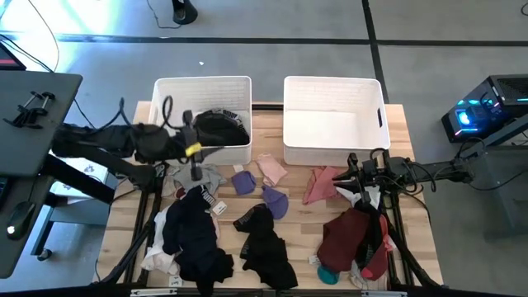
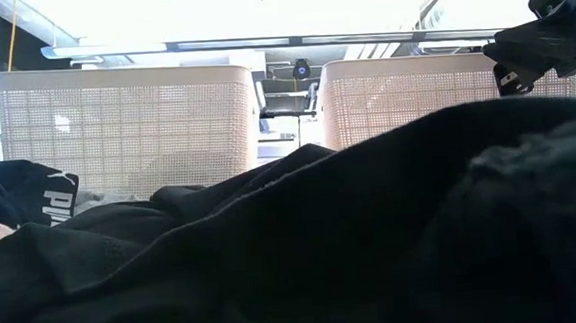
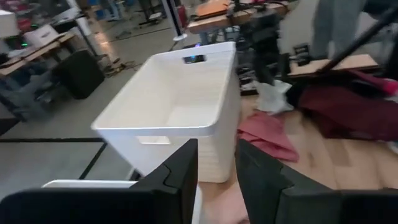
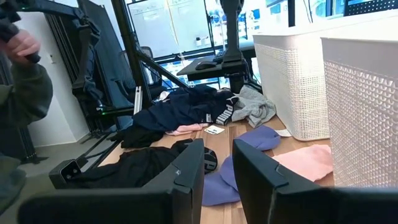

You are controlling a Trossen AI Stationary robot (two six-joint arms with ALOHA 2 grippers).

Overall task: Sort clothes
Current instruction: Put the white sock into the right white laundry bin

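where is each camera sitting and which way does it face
High: above the table, straight down; both arms, left bin, right bin.
Low: table height, level across; black garment fills it, one arm upper right.
Left wrist: past its own fingers into the right bin.
Right wrist: past its own fingers toward lavender garment.
Both bins show in high and low.

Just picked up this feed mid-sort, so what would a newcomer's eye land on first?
Clothes heaped along the table's near edge: a black and navy pile on the left, a maroon one on the right. Behind them stand two white bins; the left bin holds a dark garment, the right bin looks empty. The left gripper hangs just in front of the left bin.
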